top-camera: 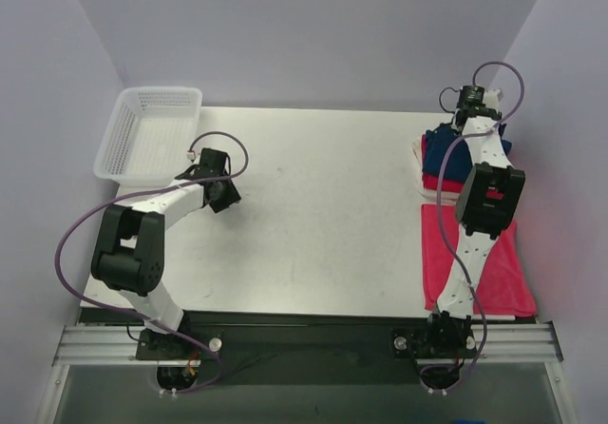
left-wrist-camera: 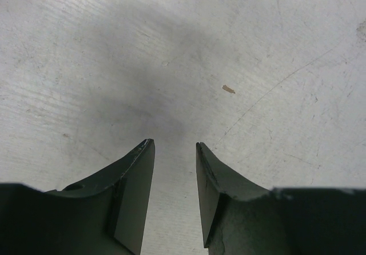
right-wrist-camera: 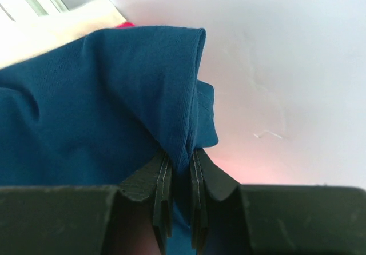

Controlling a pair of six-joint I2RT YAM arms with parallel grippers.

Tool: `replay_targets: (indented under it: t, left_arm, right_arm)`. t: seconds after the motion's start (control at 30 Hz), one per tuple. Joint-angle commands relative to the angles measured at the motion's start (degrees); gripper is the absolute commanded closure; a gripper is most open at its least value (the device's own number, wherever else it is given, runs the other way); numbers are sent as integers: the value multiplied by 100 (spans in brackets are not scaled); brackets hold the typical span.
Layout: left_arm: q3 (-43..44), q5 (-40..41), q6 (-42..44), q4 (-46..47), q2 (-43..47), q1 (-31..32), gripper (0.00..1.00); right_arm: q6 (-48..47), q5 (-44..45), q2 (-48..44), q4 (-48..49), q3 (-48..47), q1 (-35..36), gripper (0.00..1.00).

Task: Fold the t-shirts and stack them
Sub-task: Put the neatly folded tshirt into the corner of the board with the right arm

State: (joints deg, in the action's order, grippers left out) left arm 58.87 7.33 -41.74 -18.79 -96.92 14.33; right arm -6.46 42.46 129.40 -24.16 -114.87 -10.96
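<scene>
A navy blue t-shirt [top-camera: 446, 155] lies bunched on a folded red t-shirt [top-camera: 439, 183] at the table's far right. My right gripper [right-wrist-camera: 180, 158] is shut on a fold of the navy t-shirt [right-wrist-camera: 103, 112], at the pile's far edge in the top view [top-camera: 467, 110]. Another red t-shirt [top-camera: 502, 270] lies flat nearer the front right, partly under the right arm. My left gripper [left-wrist-camera: 175, 146] stands open over bare table, nothing between its fingers; in the top view it sits at left centre [top-camera: 224, 196].
A white mesh basket [top-camera: 152, 131] stands at the table's far left corner, just behind the left gripper. Purple walls close in on three sides. The tabletop [top-camera: 323, 215] between the arms is bare white.
</scene>
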Motion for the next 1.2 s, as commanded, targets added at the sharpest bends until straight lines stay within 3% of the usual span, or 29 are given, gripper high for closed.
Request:
replay_targets:
  t: [0.0,0.07,0.2,0.3,0.5,0.7,0.8,0.87,0.9,0.97,1.17]
  left_arm:
    - [291,93,43,-29,-55,53,55]
    - [309,84,43,-20,-81,61,55]
    - [362,84,69,24,-134,123,54]
    - [414,102,104,77,-160,176,54]
    - [423,32,210,279,-143,246,54]
    - [344,-267,455,656,-90,377,53]
    - [169,-407,526,919,15,430,43]
    - [-137,-496,552,1278,208,439,28]
    - [-226,-557,587,1403,270,439,15]
    - [-376,-584,658,1553,411,448,7]
    - [-482,-400,816,1527,534,545,3]
  right_arm:
    - [-207,518,111,78,-396,-134,100]
    - [-154,667,146,87,-413,-134,100]
    - [-14,764,24,87,-361,-143,44]
    - [22,851,-221,87,-317,-108,33]
    - [-84,1054,-740,78,-168,181,30]
    - [565,642,-1784,-9,895,814,27]
    - [1067,27,-2331,-202,1430,1051,25]
    - [1356,-438,-2707,-316,1895,1305,24]
    - [1410,-605,-2840,-317,2107,1394,23]
    - [1594,-1106,-3217,-317,2450,1500,22]
    - [2087,-2177,-4000,269,3882,2053,20]
